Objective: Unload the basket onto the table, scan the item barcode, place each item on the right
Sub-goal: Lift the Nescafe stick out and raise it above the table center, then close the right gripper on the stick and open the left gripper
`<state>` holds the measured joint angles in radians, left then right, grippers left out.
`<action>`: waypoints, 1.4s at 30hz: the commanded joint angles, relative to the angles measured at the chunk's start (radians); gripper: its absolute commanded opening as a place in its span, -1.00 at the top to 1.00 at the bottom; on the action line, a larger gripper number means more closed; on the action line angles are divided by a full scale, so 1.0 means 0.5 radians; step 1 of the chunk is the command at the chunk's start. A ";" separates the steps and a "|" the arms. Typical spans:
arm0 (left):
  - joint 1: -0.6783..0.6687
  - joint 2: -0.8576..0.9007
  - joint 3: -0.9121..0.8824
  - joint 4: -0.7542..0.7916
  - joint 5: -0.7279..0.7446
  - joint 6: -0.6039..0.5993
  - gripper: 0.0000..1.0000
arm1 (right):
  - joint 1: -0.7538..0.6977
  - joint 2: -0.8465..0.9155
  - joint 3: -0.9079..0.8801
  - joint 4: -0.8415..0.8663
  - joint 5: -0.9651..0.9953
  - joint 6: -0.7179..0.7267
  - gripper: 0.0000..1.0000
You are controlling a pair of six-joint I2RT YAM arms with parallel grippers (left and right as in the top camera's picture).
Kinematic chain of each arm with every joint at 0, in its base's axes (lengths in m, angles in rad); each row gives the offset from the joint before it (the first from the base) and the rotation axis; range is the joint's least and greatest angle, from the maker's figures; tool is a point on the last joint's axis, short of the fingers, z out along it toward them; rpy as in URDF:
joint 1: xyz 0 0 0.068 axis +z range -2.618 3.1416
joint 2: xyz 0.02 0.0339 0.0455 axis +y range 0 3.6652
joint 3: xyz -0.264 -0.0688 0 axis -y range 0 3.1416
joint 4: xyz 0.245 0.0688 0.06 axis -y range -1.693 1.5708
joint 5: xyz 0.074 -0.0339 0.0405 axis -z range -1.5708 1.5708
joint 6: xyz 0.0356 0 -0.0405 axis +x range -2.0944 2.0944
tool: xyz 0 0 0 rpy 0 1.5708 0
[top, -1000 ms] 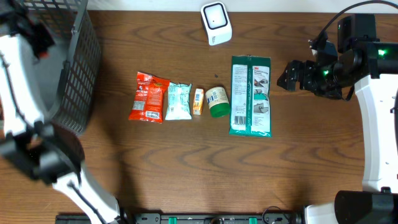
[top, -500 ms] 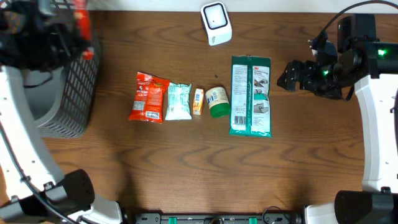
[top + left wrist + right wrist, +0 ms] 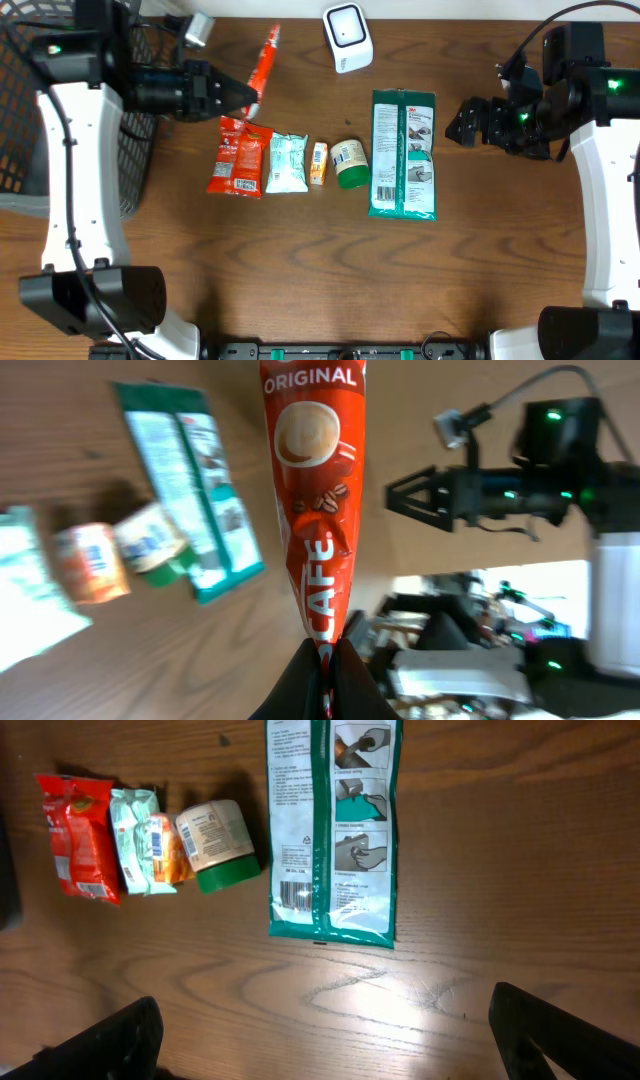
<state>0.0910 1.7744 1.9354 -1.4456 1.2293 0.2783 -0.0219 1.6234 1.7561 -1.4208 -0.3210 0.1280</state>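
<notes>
Currently logged, with each place given from the scanner (image 3: 347, 37), the white unit at the table's far edge:

1. Red coffee stick sachet (image 3: 312, 490): the task item. It is held in the air to the left of the scanner, near it but apart. It is pinched at one narrow end, so the long printed body hangs clear of the fingers, probably to leave every face open to the reader. The face shown carries the brand print. No barcode can be seen on it.
2. Left gripper (image 3: 240, 95): clamped tight on the sachet's end seam, left of the scanner and nearer the robot. The free end of the stick points up toward the scanner.
3. Right gripper (image 3: 462, 122): jaws spread wide and holding nothing. It sits to the right of the scanner, well apart, and appears parked clear of the work.
4. Queue row: lying flat on the table (image 3: 300, 270), on the robot's side of the scanner. From left to right it holds a red snack packet (image 3: 238, 155), pale green packet (image 3: 286, 163), small orange packet (image 3: 318, 163), green-lidded jar (image 3: 349, 163) and green wipes pack (image 3: 403, 153). They are set side by side, seemingly for picking one at a time.
5. Wire basket (image 3: 135, 120): far left of the scanner, likely the bin for items.

Judgement: the presenting step is underway, and the sachet probably needs turning to bring its code to the reader.
</notes>
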 commanded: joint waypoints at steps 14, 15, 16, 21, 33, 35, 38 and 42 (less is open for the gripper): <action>-0.155 0.050 -0.169 0.053 0.499 0.072 0.86 | 0.006 0.011 -0.006 0.381 -0.174 0.047 -0.99; -0.155 0.050 -0.169 0.068 0.545 0.072 0.85 | 0.006 0.008 -0.007 0.384 -0.306 0.046 -0.98; -0.156 0.050 -0.169 0.081 0.568 0.072 0.85 | 0.011 0.009 -0.007 0.414 -0.509 0.027 -0.98; -0.156 0.050 -0.169 0.090 0.572 0.074 0.86 | 0.085 0.009 -0.007 0.647 -1.537 -0.156 -0.30; -0.220 0.050 -0.169 0.112 0.687 0.082 0.86 | 0.610 0.031 -0.008 1.302 -1.553 0.216 -0.31; -0.220 0.050 -0.168 0.130 0.687 0.085 0.86 | 0.669 0.031 -0.008 1.360 -1.458 0.260 -0.31; -0.220 0.050 -0.168 0.127 0.687 0.084 0.85 | 0.754 0.031 -0.008 1.469 -1.350 0.334 -0.29; -0.219 0.050 -0.168 0.128 0.687 0.083 0.86 | 0.828 0.031 -0.009 1.489 -1.145 0.407 -0.28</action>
<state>-0.0196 1.7943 1.8534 -1.3827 1.5402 0.2897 0.3676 1.6295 1.7527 -0.6811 -0.9905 0.2726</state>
